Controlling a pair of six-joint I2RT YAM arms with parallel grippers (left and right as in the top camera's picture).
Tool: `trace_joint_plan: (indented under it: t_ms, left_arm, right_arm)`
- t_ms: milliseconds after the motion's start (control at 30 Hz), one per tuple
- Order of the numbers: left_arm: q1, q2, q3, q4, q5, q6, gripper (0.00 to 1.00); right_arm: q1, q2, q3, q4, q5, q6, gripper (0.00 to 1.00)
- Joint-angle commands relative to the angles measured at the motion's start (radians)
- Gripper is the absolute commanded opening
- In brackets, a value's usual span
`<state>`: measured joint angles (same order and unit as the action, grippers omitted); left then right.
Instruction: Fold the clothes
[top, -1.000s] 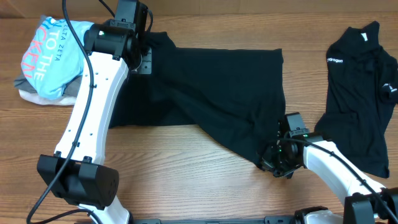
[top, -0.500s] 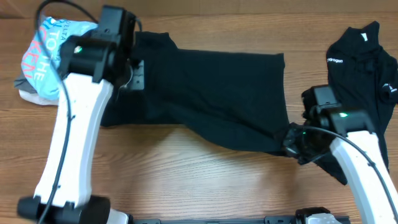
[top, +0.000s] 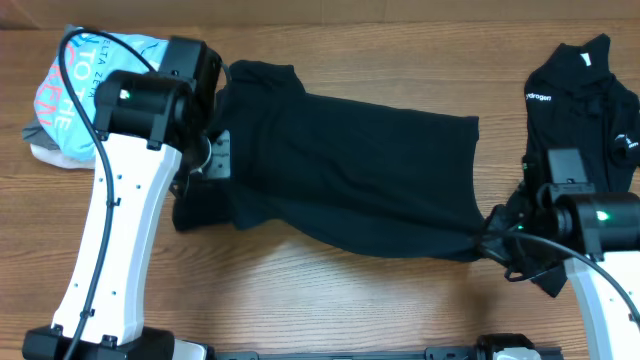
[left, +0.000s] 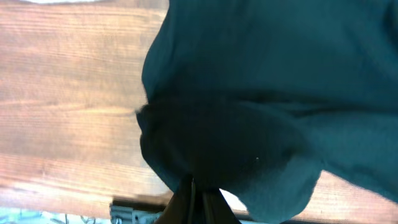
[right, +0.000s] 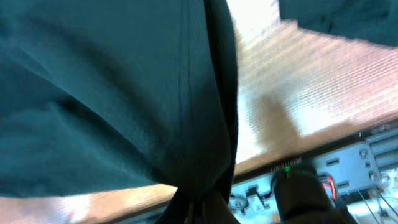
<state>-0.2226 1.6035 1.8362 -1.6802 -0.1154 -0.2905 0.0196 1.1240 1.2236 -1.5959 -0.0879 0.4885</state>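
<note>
Pinching the black shirt (top: 350, 170) tight at both ends with the left hand (left: 198, 200) and right hand (top: 497, 243), stretching it across the middle of the surface (top: 330, 290), likely to pull it flat for folding.

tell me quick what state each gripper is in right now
left gripper: closed, pinching the middle black shirt at its left end
right gripper: closed, pinching the same shirt's right corner
</note>
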Motion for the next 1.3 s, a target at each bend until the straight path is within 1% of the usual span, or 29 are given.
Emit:
trace_joint_plan:
  t_ms: [0, 33, 200, 300, 467, 567, 700, 833, 967, 1133, 1167, 1200, 1267]
  left_arm:
    - [-0.005, -0.068, -0.110, 0.059, -0.031, -0.052, 0.05]
    - [-0.005, -0.081, -0.174, 0.116, -0.042, -0.072, 0.04]
    - [-0.005, -0.082, -0.336, 0.294, -0.091, -0.104, 0.04]
    - [-0.005, -0.082, -0.388, 0.342, -0.106, -0.122, 0.04]
    - [-0.005, -0.082, -0.395, 0.360, -0.171, -0.130, 0.04]
    - [-0.005, -0.082, -0.395, 0.380, -0.180, -0.129, 0.04]
    - [-0.005, -0.082, -0.395, 0.407, -0.180, -0.129, 0.04]
    - [-0.005, -0.082, -0.395, 0.420, -0.180, -0.129, 0.04]
    - [-0.005, -0.081, -0.396, 0.436, -0.180, -0.129, 0.04]
    - [-0.005, -0.081, -0.396, 0.450, -0.180, -0.129, 0.04]
    - [-0.005, -0.081, -0.396, 0.451, -0.180, -0.129, 0.04]
    - [-0.005, -0.081, -0.396, 0.451, -0.180, -0.129, 0.04]
    - [-0.005, -0.081, -0.396, 0.451, -0.180, -0.129, 0.04]
  right_arm:
    - [-0.023, 0.004, 0.029, 0.058, 0.018, -0.045, 0.04]
    - [-0.023, 0.024, 0.029, 0.083, 0.022, -0.048, 0.04]
    - [-0.023, 0.116, 0.029, 0.179, 0.035, -0.052, 0.04]
    - [-0.023, 0.144, 0.029, 0.177, 0.035, -0.058, 0.04]
    - [-0.023, 0.127, 0.029, 0.192, 0.035, -0.074, 0.04]
    - [-0.023, 0.129, 0.029, 0.202, 0.042, -0.074, 0.04]
    - [-0.023, 0.134, 0.025, 0.273, 0.043, -0.075, 0.04]
    - [-0.022, 0.201, 0.013, 0.377, 0.042, -0.097, 0.04]
    - [-0.022, 0.335, 0.011, 0.465, 0.042, -0.105, 0.04]
    - [-0.022, 0.463, 0.011, 0.528, 0.042, -0.127, 0.04]
    - [-0.022, 0.474, 0.011, 0.534, 0.042, -0.127, 0.07]
    - [-0.022, 0.489, 0.011, 0.538, 0.042, -0.127, 0.16]
    - [-0.022, 0.492, 0.011, 0.533, 0.042, -0.130, 0.29]
